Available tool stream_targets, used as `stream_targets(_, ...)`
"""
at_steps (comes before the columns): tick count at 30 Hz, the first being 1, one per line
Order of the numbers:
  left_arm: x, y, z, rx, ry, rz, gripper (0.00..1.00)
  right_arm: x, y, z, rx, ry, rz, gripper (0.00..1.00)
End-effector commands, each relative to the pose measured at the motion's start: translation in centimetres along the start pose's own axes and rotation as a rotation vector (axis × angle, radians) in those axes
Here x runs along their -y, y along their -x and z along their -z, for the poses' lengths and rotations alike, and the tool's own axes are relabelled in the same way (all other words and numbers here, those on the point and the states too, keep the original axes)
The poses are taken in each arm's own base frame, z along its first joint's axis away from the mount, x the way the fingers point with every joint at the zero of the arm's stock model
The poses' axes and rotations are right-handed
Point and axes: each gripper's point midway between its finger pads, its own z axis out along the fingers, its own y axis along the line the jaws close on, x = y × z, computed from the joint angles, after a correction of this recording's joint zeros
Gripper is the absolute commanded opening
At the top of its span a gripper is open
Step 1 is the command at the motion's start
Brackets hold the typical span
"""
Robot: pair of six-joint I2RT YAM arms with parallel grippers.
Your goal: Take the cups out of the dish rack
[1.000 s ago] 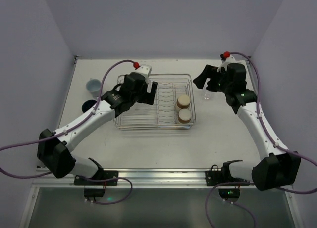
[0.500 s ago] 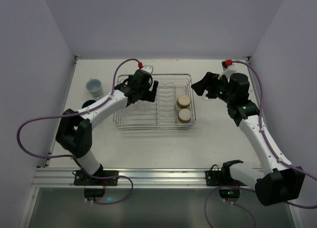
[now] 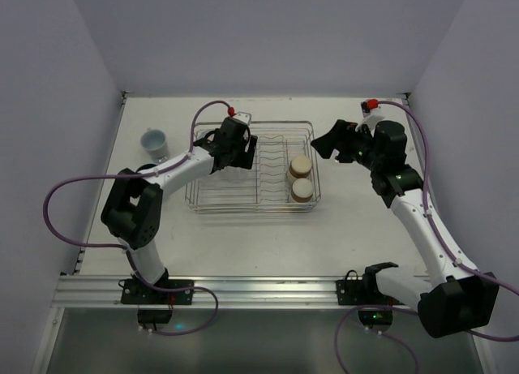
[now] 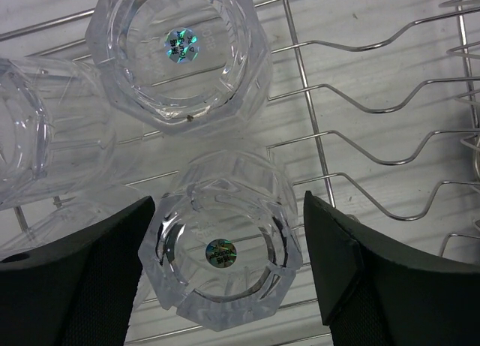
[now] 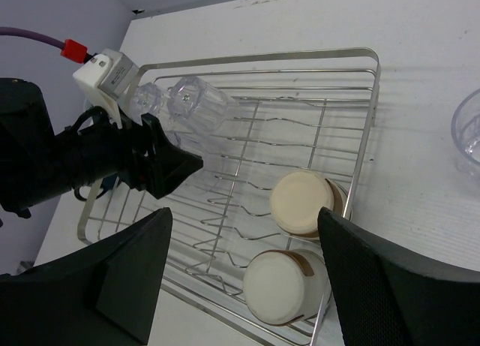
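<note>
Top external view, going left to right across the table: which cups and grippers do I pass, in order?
pale blue-white cup → left gripper, over the left end of the dish rack → two tan cups at the rack's right end → right gripper

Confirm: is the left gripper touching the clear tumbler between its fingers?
Cannot tell. Left wrist view: the left gripper straddles the clear tumbler, but finger edges blur into its transparent rim.
</note>
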Motion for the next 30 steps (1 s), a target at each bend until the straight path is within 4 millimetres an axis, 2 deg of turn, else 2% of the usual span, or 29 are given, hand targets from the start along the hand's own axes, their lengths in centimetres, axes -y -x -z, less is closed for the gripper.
stream_targets(1, -0.1, 0.9, -0.5, 0.037, -0.007, 0.023, 0.82, -0.8, 0.9, -0.1, 0.029, 0.029, 0.008, 0.8)
stream_targets(2, -0.2, 0.8, -0.5, 0.033, -0.006, 0.022, 0.73, -0.9, 0.9, -0.1, 0.028, 0.029, 0.008, 0.8)
stream_targets(4, -0.2, 0.7, -0.2, 0.033, -0.01, 0.024, 0.67, -0.9, 1.0, 0.0, 0.032, 0.027, 0.009, 0.8)
stream_targets(5, -0.3, 0.7, 0.1, 0.038, -0.011, 0.026, 0.58, -0.9, 1.1, 0.1, 0.034, 0.027, 0.007, 0.8)
stream_targets(9, -0.3, 1.6, 2.2, 0.078, -0.033, 0.041, 0.47, -1.6, 1.5, 0.5, 0.047, 0.041, 0.006, 0.8)
stream_targets(14, 1.7, 3.6, 5.3, 0.15, -0.152, 0.062, 0.35, -3.3, 1.5, 1.2, 0.062, 0.091, -0.008, 0.8)
stream_targets(17, 3.0, 5.8, 8.4, 0.229, -0.239, 0.083, 0.34, -5.0, 1.0, 1.6, 0.076, 0.148, -0.028, 0.81)
stream_targets(18, 3.2, 6.6, 10.0, 0.264, -0.271, 0.098, 0.33, -5.5, -0.2, 1.5, 0.06, 0.169, -0.038, 0.81)
stream_targets(19, 3.3, 7.0, 10.8, 0.283, -0.287, 0.105, 0.33, -6.4, -0.1, 1.5, 0.078, 0.208, -0.06, 0.81)
stream_targets(20, 3.4, 7.6, 11.7, 0.312, -0.304, 0.112, 0.33, -7.4, 0.1, 2.0, 0.106, 0.256, -0.066, 0.81)
stream_targets(24, 4.1, 9.0, 16.6, 0.438, -0.42, 0.157, 0.32, -11.8, -1.8, 3.3, 0.092, 0.549, -0.162, 0.86)
stream_targets(25, 4.2, 8.7, 17.2, 0.438, -0.44, 0.163, 0.32, -12.1, -2.2, 3.2, 0.081, 0.575, -0.171, 0.86)
stream_targets(27, 4.5, 9.5, 19.8, 0.511, -0.505, 0.212, 0.29, -12.6, -2.9, 2.6, 0.049, 0.604, -0.187, 0.88)
stream_targets(28, 5.2, 8.5, 19.9, 0.496, -0.557, 0.215, 0.29, -13.2, -2.9, 2.7, 0.041, 0.633, -0.184, 0.88)
stream_targets(29, 5.6, 9.4, 21.6, 0.553, -0.614, 0.245, 0.29, -13.5, -3.0, 2.6, 0.034, 0.647, -0.187, 0.87)
stream_targets(30, 5.9, 8.9, 21.6, 0.557, -0.643, 0.258, 0.28, -13.9, -3.4, 2.4, 0.017, 0.661, -0.192, 0.87)
